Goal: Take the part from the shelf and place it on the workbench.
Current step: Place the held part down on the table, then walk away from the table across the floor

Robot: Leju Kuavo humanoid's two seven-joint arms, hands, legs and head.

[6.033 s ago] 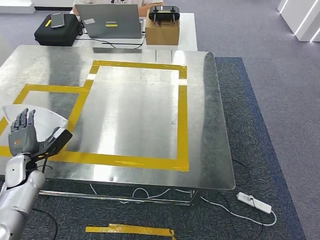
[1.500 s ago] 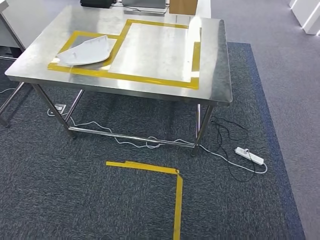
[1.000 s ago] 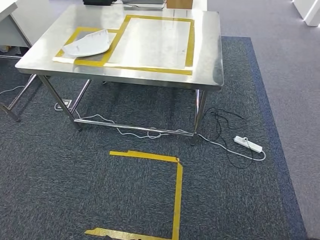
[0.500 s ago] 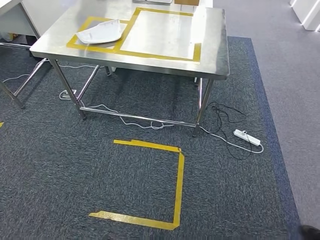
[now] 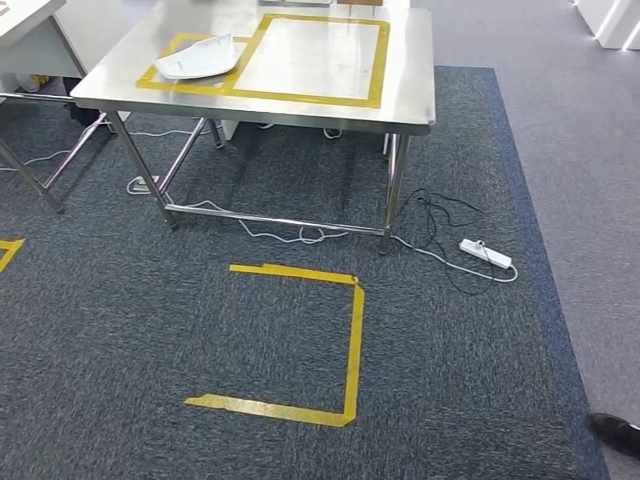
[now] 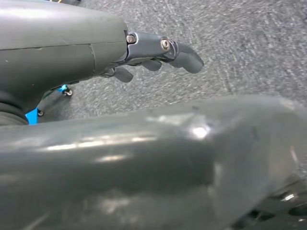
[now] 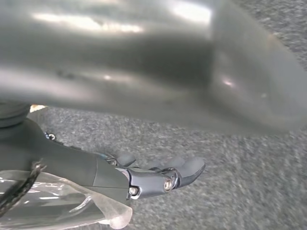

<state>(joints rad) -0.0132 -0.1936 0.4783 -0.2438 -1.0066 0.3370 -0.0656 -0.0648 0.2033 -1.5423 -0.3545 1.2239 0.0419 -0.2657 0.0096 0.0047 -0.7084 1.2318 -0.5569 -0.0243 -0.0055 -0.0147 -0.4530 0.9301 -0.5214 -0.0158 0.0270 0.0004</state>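
The white curved part (image 5: 198, 57) lies on the steel workbench (image 5: 407, 85), inside the smaller yellow-taped field at its far left. Nothing touches it. In the left wrist view my left hand (image 6: 159, 50) hangs over grey carpet with its fingers stretched out and nothing in them. My right hand (image 7: 163, 177) hangs over the carpet too, fingers straight and apart, holding nothing. A bit of clear plastic shows close to the right wrist.
The bench legs (image 5: 392, 190) stand on dark carpet. Under and beside them lie cables and a white power strip (image 5: 485, 253). A yellow tape outline (image 5: 353, 340) marks the floor before the bench. Another table (image 5: 23, 20) stands far left. A dark shoe (image 5: 615, 432) is at bottom right.
The camera has backed away from the bench, so the whole picture has shifted. Six seconds ago my left hand was up by the white part; the part now lies alone.
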